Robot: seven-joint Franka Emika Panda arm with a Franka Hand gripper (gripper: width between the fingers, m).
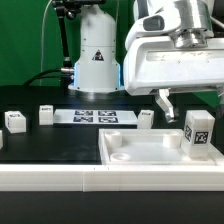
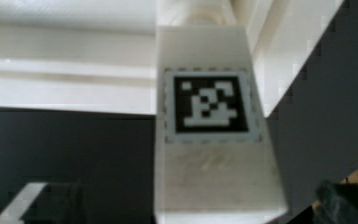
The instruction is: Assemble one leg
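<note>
Spread wide, the pincer (image 2: 190,198) grasps nothing. In the wrist view its two fingers (image 2: 34,200) stand one on each side of the leg (image 2: 208,100), and a gap is seen between them and the white post. This leg (image 1: 198,133) stands upright in the corner of the panel (image 1: 140,158) at the exterior view's right, with one tag face turned toward the camera. It seems that the step in hand is the fixing of this leg into the corner of the panel. Whether it already sits fully in its place cannot be told from these pictures. The next move probably calls for the pincer to close squarely on the post, low enough for a firm hold, and then to press or turn it without tilting it. A grip that is off centre could push the leg over. Counted, there are five legs. One is on the panel and four more legs lie loose on the black table (image 1: 40,145): three (image 1: 15,120) (image 1: 45,114) at the exterior view's left and one (image 1: 146,118) just behind the far rim of the panel. There is one panel, one marker board (image 1: 95,117) between the loose legs, and one arm.
</note>
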